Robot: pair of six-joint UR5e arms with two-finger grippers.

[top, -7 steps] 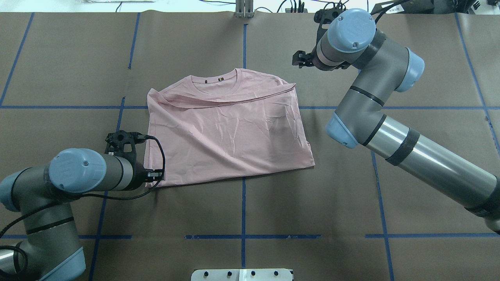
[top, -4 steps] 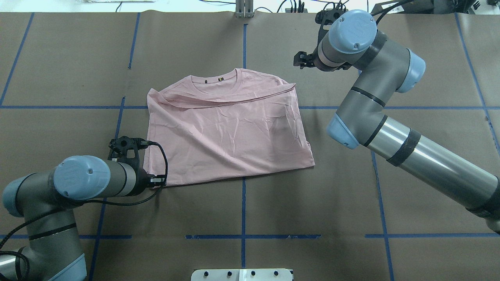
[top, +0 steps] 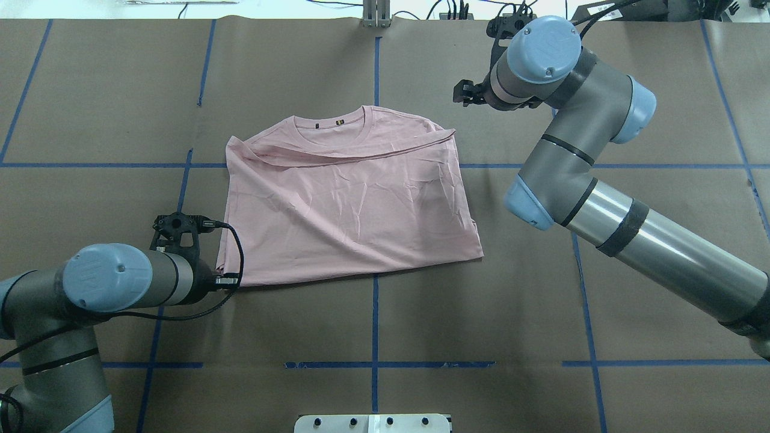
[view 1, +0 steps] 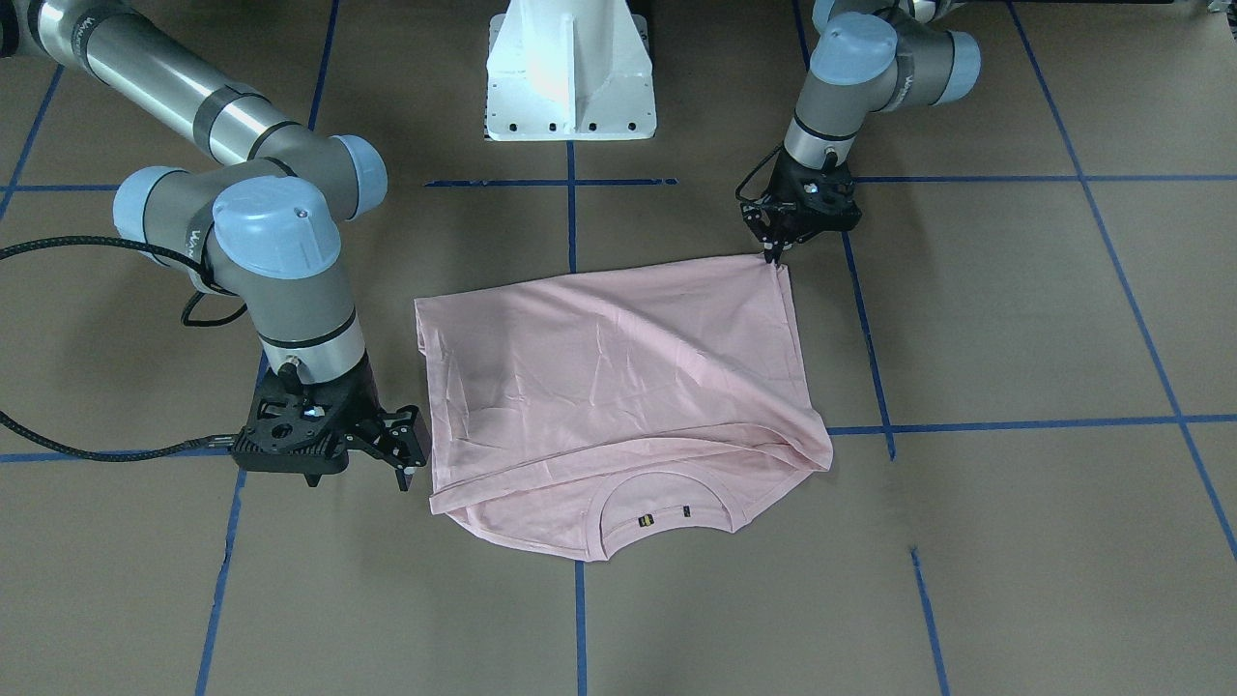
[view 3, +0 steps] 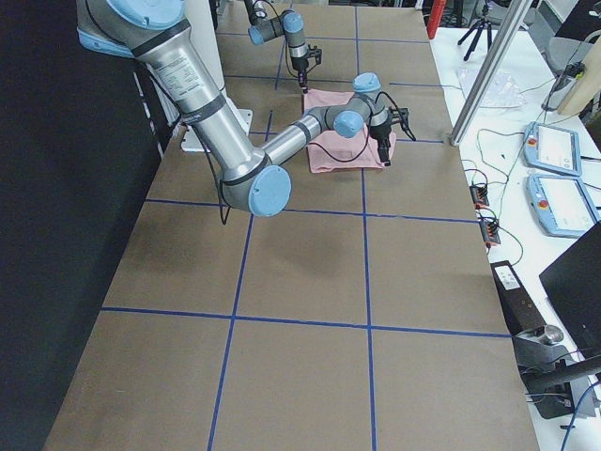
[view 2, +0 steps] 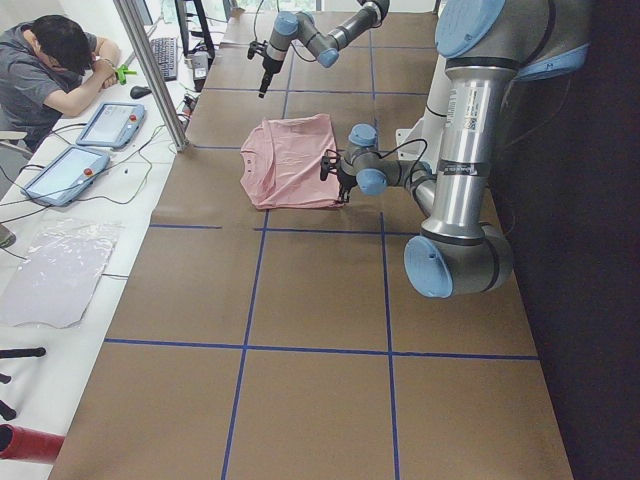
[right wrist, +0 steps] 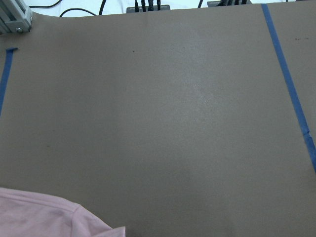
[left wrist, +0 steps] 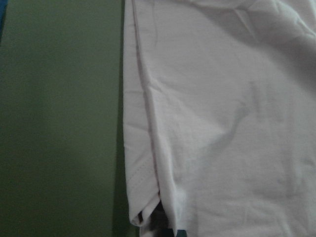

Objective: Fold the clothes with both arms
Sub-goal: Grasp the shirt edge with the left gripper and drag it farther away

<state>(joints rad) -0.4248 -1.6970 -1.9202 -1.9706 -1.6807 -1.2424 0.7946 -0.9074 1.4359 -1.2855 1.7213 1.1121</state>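
Pink T-shirt (top: 349,198) touches left gripper (view 1: 773,254), which pinches its corner; right gripper (view 1: 411,462) spread, empty.

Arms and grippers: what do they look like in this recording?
The left arm and right arm are grey metal tubes with light-blue joint caps and thin black bands. The left gripper and right gripper are black, two-fingered, angular. Black cables trail from both wrists.

The shirt (left wrist: 222,113) lies right under the left end effector (view 1: 772,254), its stitched edge (left wrist: 147,123) bordering bare table (left wrist: 59,123).
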